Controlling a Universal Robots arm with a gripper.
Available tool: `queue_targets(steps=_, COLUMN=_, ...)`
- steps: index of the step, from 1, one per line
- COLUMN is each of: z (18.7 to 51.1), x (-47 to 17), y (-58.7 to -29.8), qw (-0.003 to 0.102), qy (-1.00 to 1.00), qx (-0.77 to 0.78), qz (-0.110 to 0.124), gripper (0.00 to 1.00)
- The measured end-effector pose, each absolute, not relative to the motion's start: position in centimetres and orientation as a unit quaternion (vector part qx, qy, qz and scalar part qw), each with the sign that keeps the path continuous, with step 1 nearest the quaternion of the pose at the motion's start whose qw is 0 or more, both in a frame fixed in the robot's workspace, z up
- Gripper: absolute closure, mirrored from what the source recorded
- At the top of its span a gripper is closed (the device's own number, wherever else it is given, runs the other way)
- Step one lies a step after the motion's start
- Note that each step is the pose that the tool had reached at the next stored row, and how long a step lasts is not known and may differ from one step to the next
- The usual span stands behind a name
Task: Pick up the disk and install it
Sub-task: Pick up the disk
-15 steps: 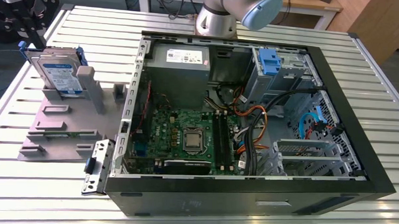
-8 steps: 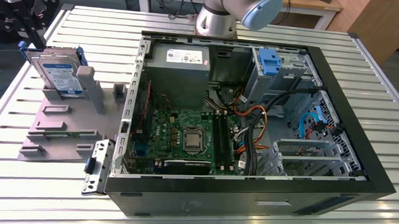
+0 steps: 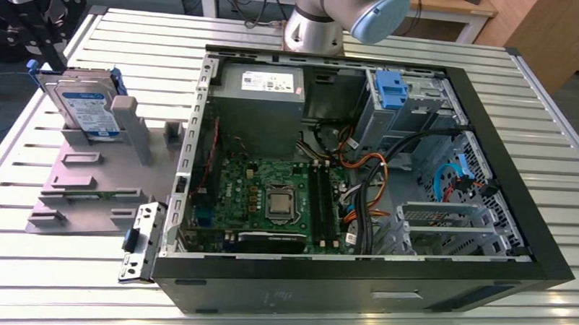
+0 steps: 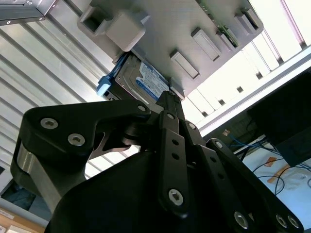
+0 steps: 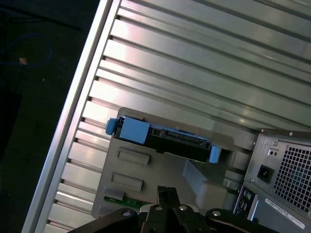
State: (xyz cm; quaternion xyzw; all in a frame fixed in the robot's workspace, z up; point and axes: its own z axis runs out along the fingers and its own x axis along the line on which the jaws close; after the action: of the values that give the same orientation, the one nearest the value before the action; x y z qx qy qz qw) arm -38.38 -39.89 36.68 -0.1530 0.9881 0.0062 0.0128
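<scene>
The disk (image 3: pixel 84 105) stands on its edge in the grey holder (image 3: pixel 89 171) on the worktop (image 3: pixel 140 34), beside the open computer box (image 3: pixel 363 281), and the black hand (image 5: pixel 165 191) hangs over it, holding nothing, and seems pressed together.

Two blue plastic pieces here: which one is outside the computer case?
The blue-railed disk, upright in the grey stand at the exterior view's left; the other blue piece sits inside the case.

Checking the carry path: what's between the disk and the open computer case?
In the exterior view, upright posts of the grey fixture stand between the disk and the computer case.
</scene>
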Motion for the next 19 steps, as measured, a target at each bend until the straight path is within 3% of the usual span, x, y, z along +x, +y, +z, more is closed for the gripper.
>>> queue_targets(steps=19, z=36.68, x=-38.38, y=-39.89, qw=0.013, qy=0.986, qx=-0.166, qz=0.006, gripper=0.89)
